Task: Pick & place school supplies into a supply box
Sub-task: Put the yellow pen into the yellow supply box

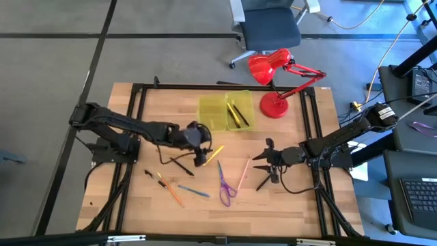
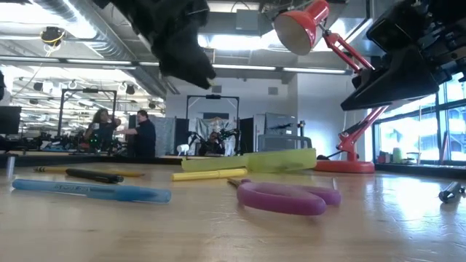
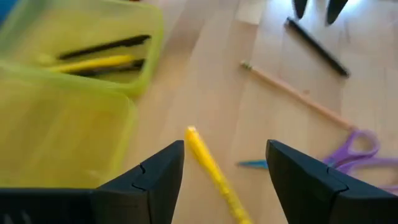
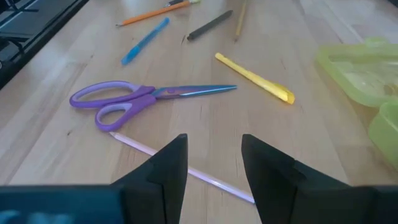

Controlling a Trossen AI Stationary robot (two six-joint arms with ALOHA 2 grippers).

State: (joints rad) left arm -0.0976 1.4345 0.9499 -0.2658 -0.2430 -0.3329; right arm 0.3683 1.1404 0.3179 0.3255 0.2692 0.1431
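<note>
- Bottom centre of the high view: purple scissors (image 1: 224,188), with a blue pen (image 1: 194,191) and an orange pencil (image 1: 171,193) to their left.
- Mid-frame: left gripper (image 1: 203,156) spread open over a yellow pen (image 1: 214,154); right gripper (image 1: 268,169), fingers parted, holding nothing, beside a pink pencil (image 1: 244,173).
- Upper centre: supply box (image 1: 226,111), open, pens inside.
- Right of it: red lamp (image 1: 274,74).

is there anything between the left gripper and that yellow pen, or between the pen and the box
Nothing visible does. The left gripper is open right over the yellow pen, which lies alone on bare wood. Between the pen and the supply box only bare table shows; the scissors lie off to the other side.
</note>
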